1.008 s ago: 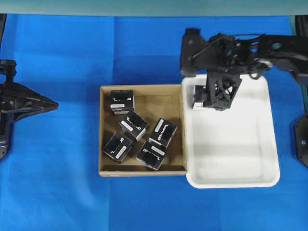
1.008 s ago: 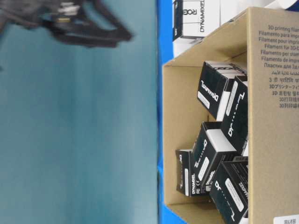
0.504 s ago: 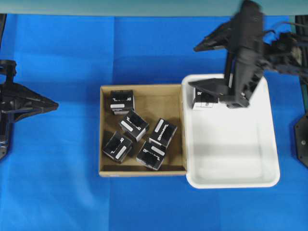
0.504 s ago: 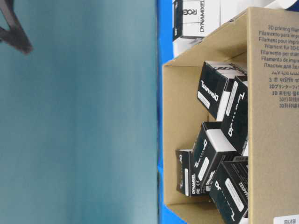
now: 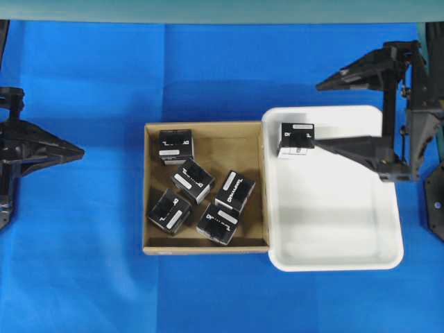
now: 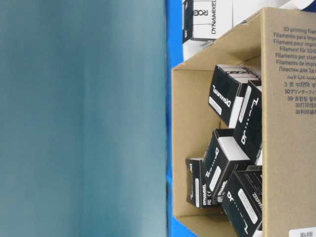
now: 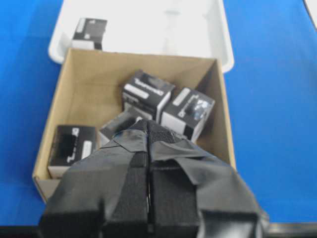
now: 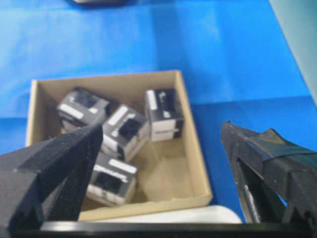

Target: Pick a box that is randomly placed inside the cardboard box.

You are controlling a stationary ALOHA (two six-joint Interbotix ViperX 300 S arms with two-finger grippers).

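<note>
The brown cardboard box [image 5: 205,125] sits mid-table and holds several black boxes with white labels [image 5: 193,180], lying at different angles. One more black box [image 5: 296,139] rests in the far-left corner of the white tray [image 5: 333,208]. My right gripper [image 5: 316,114] hangs at the tray's right side. It is open and empty, and its lower fingertip ends just beside that box. In the right wrist view its fingers [image 8: 64,158] frame the cardboard box [image 8: 168,171]. My left gripper [image 5: 80,151] is shut, well left of the cardboard box. In its wrist view the left gripper [image 7: 147,124] points at the boxes [image 7: 148,90].
The white tray abuts the cardboard box's right wall. Blue cloth [image 5: 208,69] covers the table all around. The table-level view shows the cardboard box's printed side [image 6: 289,148] and the boxes inside [image 6: 229,94].
My right arm has pulled back to the right from over the tray's far-left corner. The black box stays in the tray. The left arm has not moved.
</note>
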